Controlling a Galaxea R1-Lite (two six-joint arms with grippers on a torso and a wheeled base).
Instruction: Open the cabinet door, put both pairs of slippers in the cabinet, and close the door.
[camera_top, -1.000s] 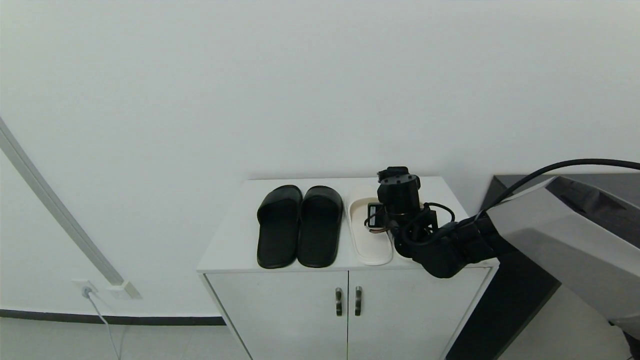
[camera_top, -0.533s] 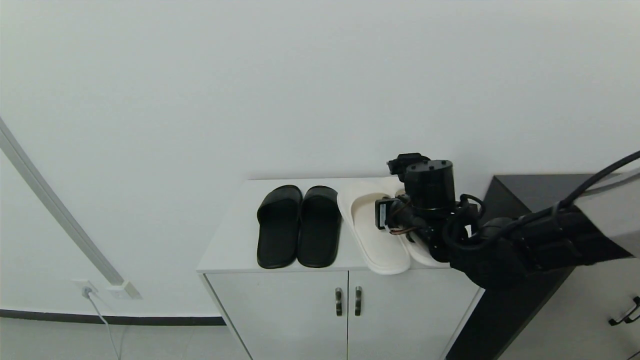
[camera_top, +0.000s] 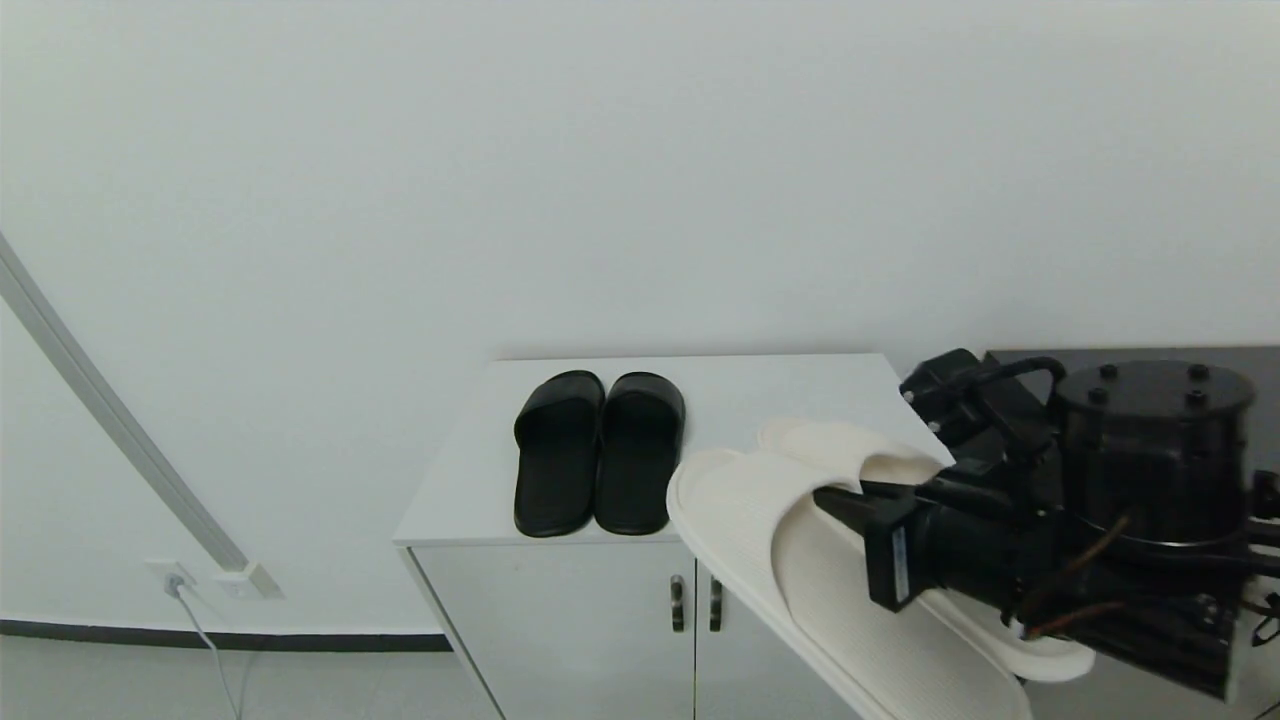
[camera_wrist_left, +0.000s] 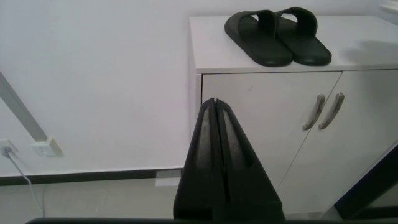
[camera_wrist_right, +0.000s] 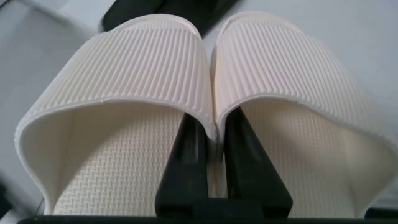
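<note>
a white cabinet (camera_top: 470, 590) with its doors (camera_top: 620, 640) closed stands against a plain white wall (camera_top: 640, 180), lower centre of the head view. black slippers (camera_top: 598, 452) sit side by side on its surface (camera_top: 780, 385). lower right, the right fingers (camera_wrist_right: 186, 168) pinch the white slippers (camera_top: 790, 520) by their touching inner straps, off the surface. the left wrist view shows the left fingers (camera_wrist_left: 205, 155) pressed together, empty, facing the doors.

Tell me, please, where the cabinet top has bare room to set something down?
The cabinet top is bare from the black slippers to its right edge, with narrower strips behind them and to their left. Toward the front right it is bare too: the right gripper holds the white slippers up off it.
</note>
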